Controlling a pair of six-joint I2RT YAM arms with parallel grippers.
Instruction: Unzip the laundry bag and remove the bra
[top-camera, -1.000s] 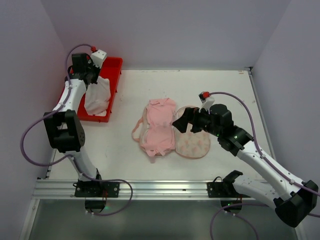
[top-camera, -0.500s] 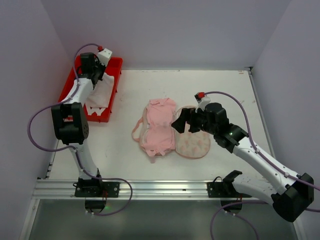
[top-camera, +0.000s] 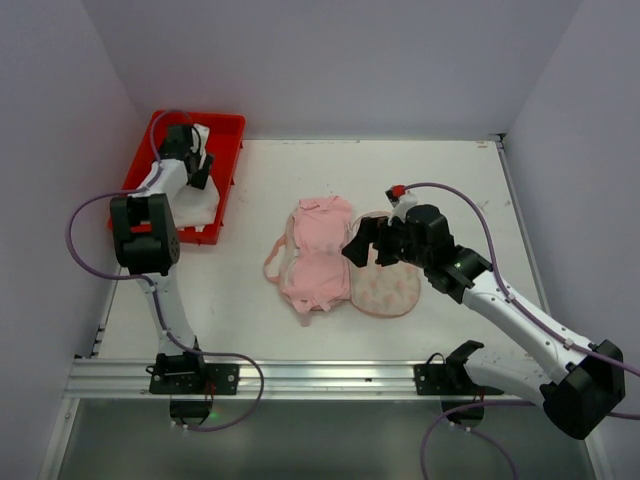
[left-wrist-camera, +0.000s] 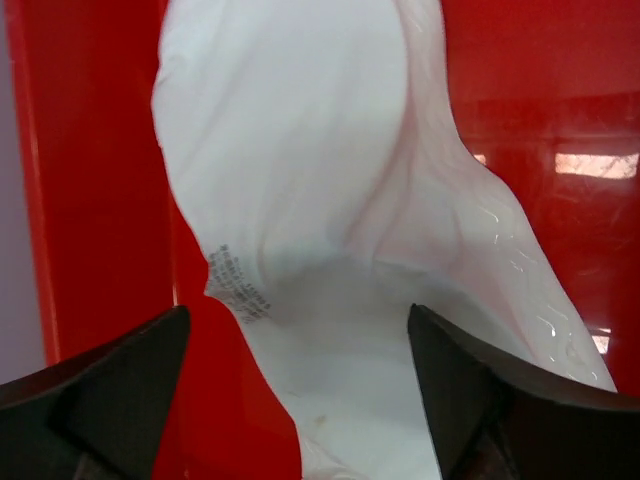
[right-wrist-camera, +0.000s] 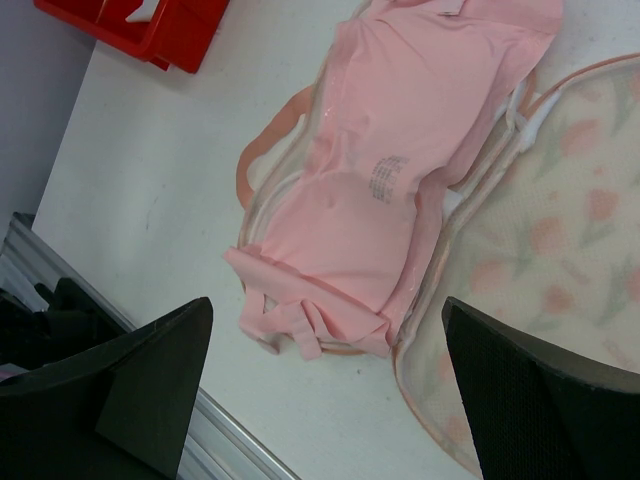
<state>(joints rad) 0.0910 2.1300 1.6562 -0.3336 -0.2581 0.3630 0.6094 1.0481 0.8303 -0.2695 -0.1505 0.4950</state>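
Note:
The laundry bag (top-camera: 388, 285) lies unzipped and spread flat mid-table, its printed cream half (right-wrist-camera: 560, 280) to the right. The pale pink bra (top-camera: 318, 250) rests on the bag's left half, straps trailing toward the near edge (right-wrist-camera: 400, 190). My right gripper (top-camera: 362, 245) hovers open above the seam between the two halves, nothing between its fingers (right-wrist-camera: 325, 390). My left gripper (top-camera: 192, 170) is down in the red tray (top-camera: 228, 125), open just above a white garment (left-wrist-camera: 300, 150) that lies loose on the tray floor (left-wrist-camera: 100, 150).
The white garment (top-camera: 198, 205) fills the near part of the tray. A metal rail (top-camera: 300, 378) runs along the table's near edge. Pale walls close in the left, back and right sides.
The left gripper has opened and let the white garment drop into the tray, then sunk lower over it. The right gripper has stayed in place over the bag.

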